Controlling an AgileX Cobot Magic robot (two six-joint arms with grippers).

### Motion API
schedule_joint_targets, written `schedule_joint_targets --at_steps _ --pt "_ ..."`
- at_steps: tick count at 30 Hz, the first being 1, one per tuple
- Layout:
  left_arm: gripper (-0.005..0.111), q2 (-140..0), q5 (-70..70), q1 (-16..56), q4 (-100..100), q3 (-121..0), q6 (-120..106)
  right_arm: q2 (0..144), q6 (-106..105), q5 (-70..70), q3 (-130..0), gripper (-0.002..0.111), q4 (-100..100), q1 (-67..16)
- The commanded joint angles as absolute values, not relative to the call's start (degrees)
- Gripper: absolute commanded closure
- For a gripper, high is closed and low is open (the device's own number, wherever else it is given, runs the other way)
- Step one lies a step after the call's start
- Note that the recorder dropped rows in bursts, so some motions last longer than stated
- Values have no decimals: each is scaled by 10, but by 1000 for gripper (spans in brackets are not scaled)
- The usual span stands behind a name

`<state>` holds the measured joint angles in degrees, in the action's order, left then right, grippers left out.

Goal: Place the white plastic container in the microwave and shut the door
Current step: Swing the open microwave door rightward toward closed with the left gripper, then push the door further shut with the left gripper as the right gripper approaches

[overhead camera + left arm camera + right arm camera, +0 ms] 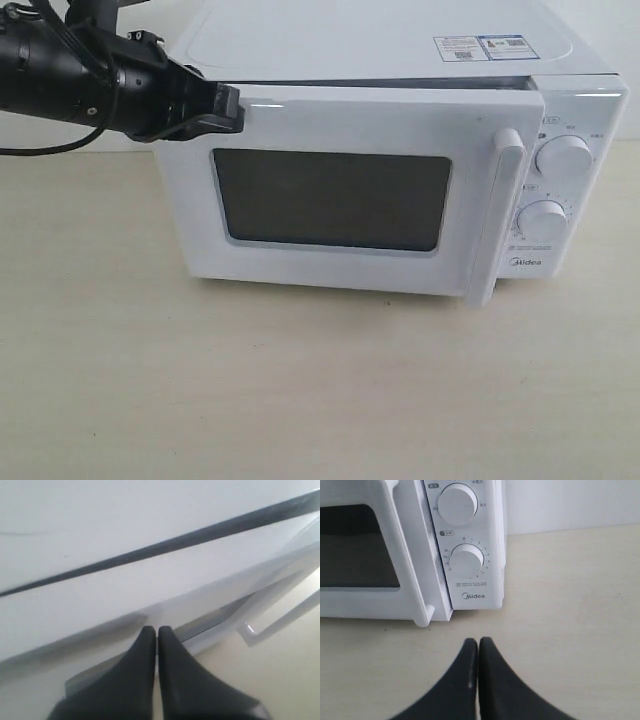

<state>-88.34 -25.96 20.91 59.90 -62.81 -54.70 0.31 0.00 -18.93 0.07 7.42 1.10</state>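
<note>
The white microwave (390, 45) stands on the table with its door (340, 195) almost shut, only a thin dark gap left along the top edge. My left gripper (232, 108) is shut and its tips press against the door's upper left corner; in the left wrist view the gripper (157, 630) meets the white door face (100, 610). My right gripper (478, 641) is shut with nothing in it, hovering over the table in front of the microwave's dial panel (462, 545). It does not show in the exterior view. The white plastic container is hidden.
The vertical bar handle (503, 215) stands out from the door's right side. Two round dials (563, 157) sit on the right panel. Beige tabletop (300, 390) stretches in front of the microwave. A white wall (570, 502) stands behind the microwave.
</note>
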Motion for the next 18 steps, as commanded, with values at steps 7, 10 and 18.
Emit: schedule_joint_targets --at_steps 7,10,18 --pt "102 -849 -272 212 602 -632 -549 0 0 -76 0 108 74 10" --pt "102 -853 -275 212 587 -632 -549 0 0 -40 0 108 74 10" --pt "102 -808 -337 212 577 -632 -533 0 42 21 0 108 74 10"
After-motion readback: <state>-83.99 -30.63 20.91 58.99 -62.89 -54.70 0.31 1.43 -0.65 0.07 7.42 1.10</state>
